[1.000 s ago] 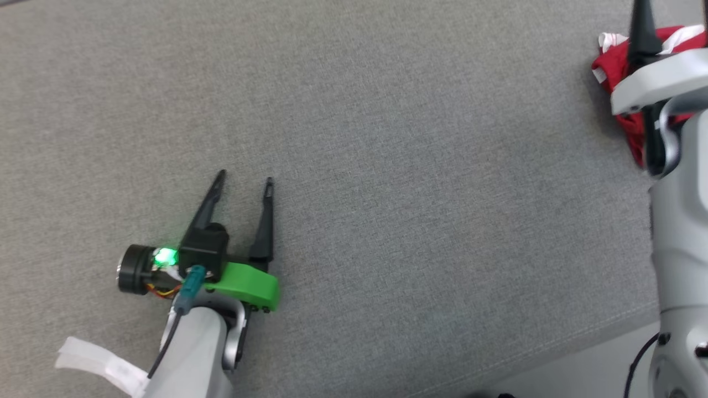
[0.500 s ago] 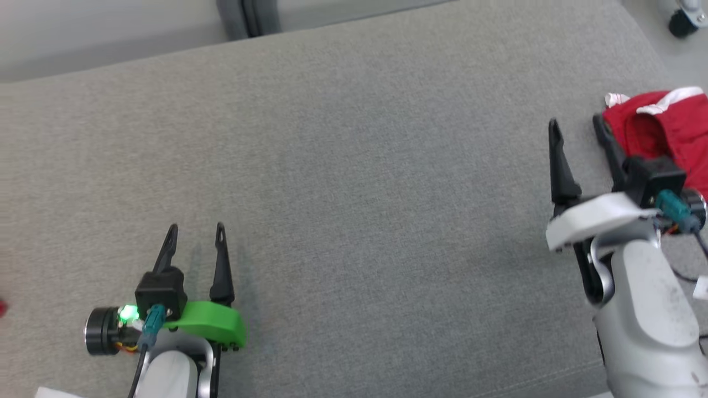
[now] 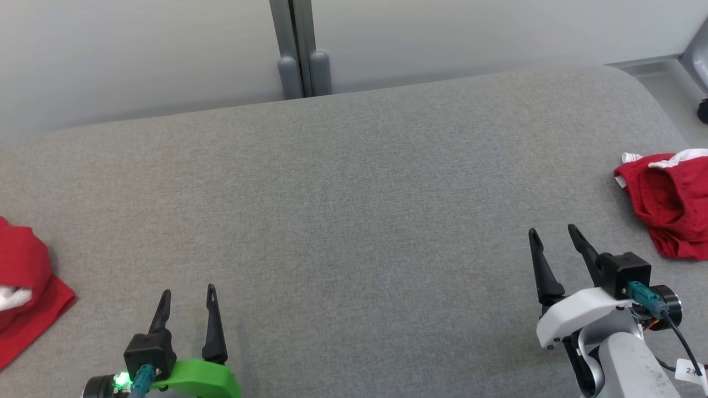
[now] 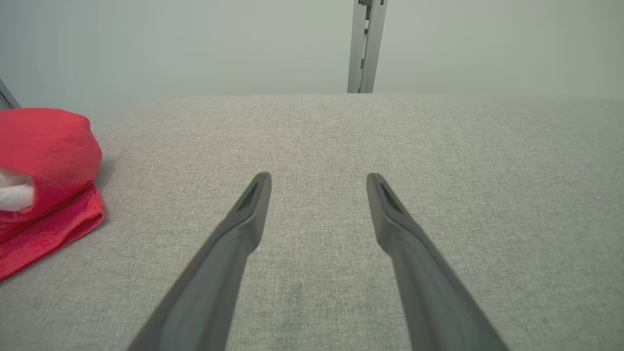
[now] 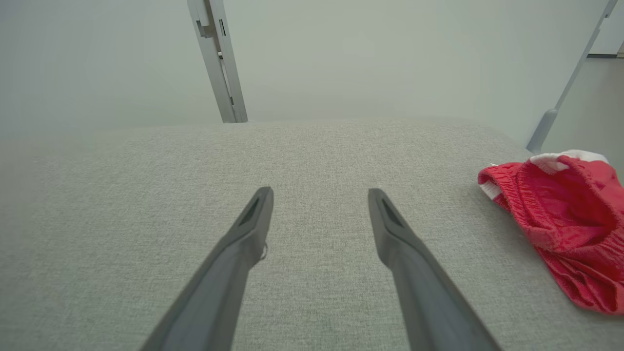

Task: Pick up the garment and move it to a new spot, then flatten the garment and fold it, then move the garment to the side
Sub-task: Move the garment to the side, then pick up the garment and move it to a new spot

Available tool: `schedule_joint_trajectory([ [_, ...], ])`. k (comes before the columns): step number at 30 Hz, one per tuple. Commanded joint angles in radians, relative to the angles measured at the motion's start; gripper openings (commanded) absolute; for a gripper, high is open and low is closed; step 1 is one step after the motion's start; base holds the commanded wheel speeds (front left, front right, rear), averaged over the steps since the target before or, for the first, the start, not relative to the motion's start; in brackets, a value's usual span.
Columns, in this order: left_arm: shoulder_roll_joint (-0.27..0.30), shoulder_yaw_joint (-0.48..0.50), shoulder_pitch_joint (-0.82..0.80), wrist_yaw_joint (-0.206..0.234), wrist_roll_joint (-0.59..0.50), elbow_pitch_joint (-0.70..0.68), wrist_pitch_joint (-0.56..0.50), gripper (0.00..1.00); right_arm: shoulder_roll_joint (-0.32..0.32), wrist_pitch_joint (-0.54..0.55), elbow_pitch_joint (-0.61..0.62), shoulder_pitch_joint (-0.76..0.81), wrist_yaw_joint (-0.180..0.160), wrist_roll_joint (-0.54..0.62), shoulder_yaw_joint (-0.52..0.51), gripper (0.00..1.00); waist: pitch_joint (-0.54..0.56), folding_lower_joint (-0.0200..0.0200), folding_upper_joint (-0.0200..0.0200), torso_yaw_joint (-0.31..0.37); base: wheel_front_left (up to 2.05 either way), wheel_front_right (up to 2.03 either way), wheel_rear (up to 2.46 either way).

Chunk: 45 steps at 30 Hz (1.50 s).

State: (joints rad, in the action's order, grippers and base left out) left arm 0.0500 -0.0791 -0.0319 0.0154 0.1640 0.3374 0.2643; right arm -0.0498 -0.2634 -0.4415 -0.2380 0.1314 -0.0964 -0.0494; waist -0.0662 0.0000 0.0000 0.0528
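A crumpled red garment with white trim lies at the right edge of the grey padded table; in the right wrist view the garment sits to the right of the fingers. My right gripper is open and empty, left of that garment and apart from it; its fingers frame bare fabric. A second red garment, with some white showing, lies crumpled at the left edge. My left gripper is open and empty near the front edge, to the right of that garment.
A pale wall with a grey vertical post runs behind the table. Floor and a dark caster show past the table's rounded far right corner. Wide bare table surface lies between the two grippers.
The head view has swung up and back, bringing the wall and left garment into view. My right gripper, earlier over the right garment, now stands clear of it to its left.
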Motion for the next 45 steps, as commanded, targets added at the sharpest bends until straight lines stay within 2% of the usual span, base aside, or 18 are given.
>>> schedule_joint_trajectory([
  [1, 0.002, 0.006, 0.023, 0.002, -0.010, -0.014, 0.000, 1.00, -0.003, -0.001, 0.004, 0.022, -0.002, -0.009, 0.003, 1.00, 0.039, 0.0000, 0.0000, -0.034, 0.00, 0.00, 0.00],
  [10, 0.003, 0.007, 0.046, 0.012, 0.031, -0.061, 0.000, 1.00, -0.003, -0.001, 0.000, 0.045, -0.002, -0.026, 0.027, 1.00, 0.033, 0.0000, 0.0000, -0.072, 0.00, 0.00, 0.00],
  [14, 0.002, 0.007, 0.032, 0.018, 0.046, -0.068, 0.000, 1.00, -0.003, -0.001, 0.009, 0.037, -0.002, -0.032, 0.040, 1.00, 0.013, 0.0000, 0.0000, -0.110, 0.00, 0.00, 0.00],
  [25, 0.003, 0.010, 0.015, 0.057, 0.044, -0.028, 0.000, 1.00, -0.003, -0.001, 0.000, 0.013, -0.002, -0.049, 0.069, 1.00, -0.027, 0.0000, 0.0000, -0.347, 0.00, 0.00, 0.00],
  [30, 0.002, 0.040, 0.042, 0.060, 0.053, -0.012, 0.000, 1.00, -0.003, -0.001, -0.009, 0.000, -0.002, -0.056, 0.092, 1.00, -0.026, 0.0000, 0.0000, -0.434, 0.00, 0.00, 0.00],
  [33, 0.002, 0.055, 0.057, 0.045, 0.078, 0.002, 0.000, 1.00, -0.003, -0.001, -0.015, -0.001, -0.002, -0.064, 0.108, 1.00, -0.027, 0.0000, 0.0000, -0.477, 0.00, 0.00, 0.00],
  [40, 0.002, 0.091, 0.079, 0.031, 0.107, 0.014, 0.000, 1.00, -0.003, -0.001, -0.031, -0.011, -0.002, -0.081, 0.135, 1.00, -0.027, 0.0000, 0.0000, -0.520, 0.00, 0.00, 0.00],
  [45, 0.002, 0.107, 0.027, -0.008, 0.141, 0.056, 0.000, 1.00, -0.004, -0.001, -0.028, -0.034, -0.002, -0.061, 0.157, 1.00, -0.059, 0.0000, 0.0000, -0.494, 0.00, 0.00, 0.00],
])
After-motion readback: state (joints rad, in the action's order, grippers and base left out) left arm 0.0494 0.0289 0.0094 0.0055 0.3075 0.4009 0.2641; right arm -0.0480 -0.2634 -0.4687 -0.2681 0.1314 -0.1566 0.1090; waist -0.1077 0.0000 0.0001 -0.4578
